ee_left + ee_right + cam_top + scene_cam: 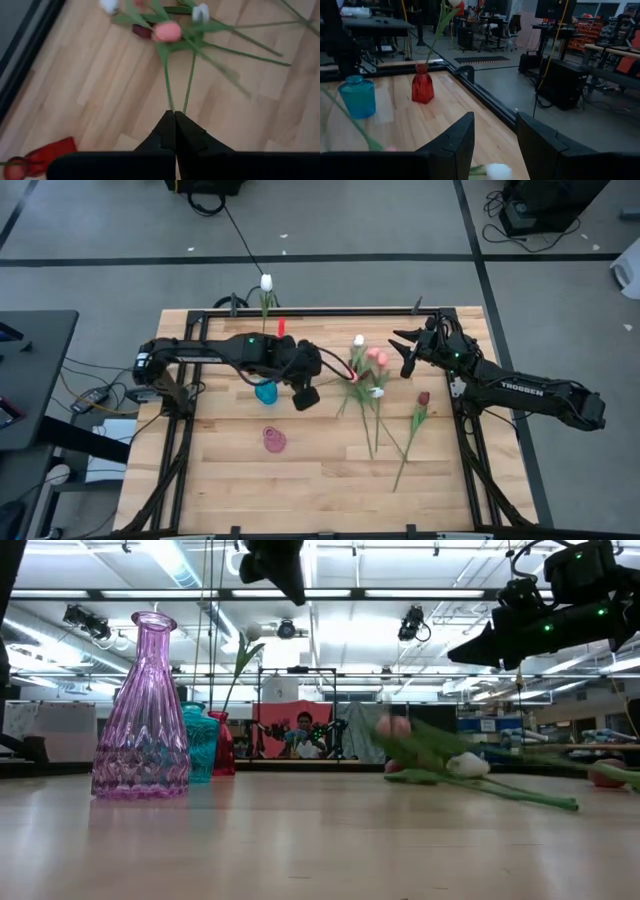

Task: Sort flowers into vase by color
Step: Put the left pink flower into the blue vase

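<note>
Several flowers (368,370) lie heaped on the wooden table right of centre, with pink and white heads and long green stems. My left gripper (174,114) hangs above the table just left of the heap (320,366), shut and empty. A red vase (281,327) at the far edge holds a white tulip (266,283). A blue vase (266,391) and a pink vase (274,440) stand under and in front of my left arm. One dark red tulip (423,398) lies alone. My right gripper (492,145) waits open, level, above the far right (405,352). My left gripper has nothing between its shut fingertips; two thin green stems (170,102) lie on the table below. The fingers slant down from the table's left, in line with the stems. The stems run on toward a pink head (167,31) at the heap.
A black frame (330,311) rims the table's far and side edges. In the low view the pink vase (140,710) stands nearest, with the blue vase (203,745) and the red vase (222,745) behind it. Bare wood lies near the front edge (320,490).
</note>
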### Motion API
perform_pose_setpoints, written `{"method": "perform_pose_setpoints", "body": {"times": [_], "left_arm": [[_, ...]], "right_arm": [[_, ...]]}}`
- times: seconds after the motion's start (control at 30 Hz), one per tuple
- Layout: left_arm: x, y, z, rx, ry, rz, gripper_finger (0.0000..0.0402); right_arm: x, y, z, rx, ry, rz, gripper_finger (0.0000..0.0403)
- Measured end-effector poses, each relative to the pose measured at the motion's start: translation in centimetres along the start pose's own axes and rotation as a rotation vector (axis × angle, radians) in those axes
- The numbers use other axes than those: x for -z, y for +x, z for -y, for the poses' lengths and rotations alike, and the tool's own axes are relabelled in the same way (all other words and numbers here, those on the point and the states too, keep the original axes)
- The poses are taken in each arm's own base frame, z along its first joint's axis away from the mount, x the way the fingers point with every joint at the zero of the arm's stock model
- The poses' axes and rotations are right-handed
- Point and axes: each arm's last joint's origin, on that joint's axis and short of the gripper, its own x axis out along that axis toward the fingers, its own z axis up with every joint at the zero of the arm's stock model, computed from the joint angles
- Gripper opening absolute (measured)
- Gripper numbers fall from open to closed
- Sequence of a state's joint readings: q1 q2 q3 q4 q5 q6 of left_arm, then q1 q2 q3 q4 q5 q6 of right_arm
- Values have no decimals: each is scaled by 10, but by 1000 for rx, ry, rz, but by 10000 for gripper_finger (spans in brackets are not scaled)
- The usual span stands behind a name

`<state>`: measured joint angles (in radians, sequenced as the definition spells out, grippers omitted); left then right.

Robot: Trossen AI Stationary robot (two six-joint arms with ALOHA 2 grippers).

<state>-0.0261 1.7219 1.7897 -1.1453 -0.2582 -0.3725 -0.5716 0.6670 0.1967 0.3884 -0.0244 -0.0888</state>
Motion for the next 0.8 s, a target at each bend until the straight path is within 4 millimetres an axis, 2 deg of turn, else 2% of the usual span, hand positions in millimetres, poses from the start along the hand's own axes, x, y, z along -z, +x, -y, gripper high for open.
{"method": "perform_pose_setpoints", "body": {"times": [0.17, 0.3, 0.6, 0.8], "left_arm": [[5, 10, 2, -16, 8, -62, 0], [3, 34, 10, 13, -80, -19, 14], [-3, 114, 38, 97, -127, -63, 61], [-13, 158, 38, 102, -169, 8, 113]], "right_arm": [[0, 0, -1, -22, 7, 3, 155], [-1, 0, -1, -21, 7, 7, 155], [0, 0, -1, -22, 8, 3, 155], [0, 0, -1, -22, 8, 1, 155]]}}
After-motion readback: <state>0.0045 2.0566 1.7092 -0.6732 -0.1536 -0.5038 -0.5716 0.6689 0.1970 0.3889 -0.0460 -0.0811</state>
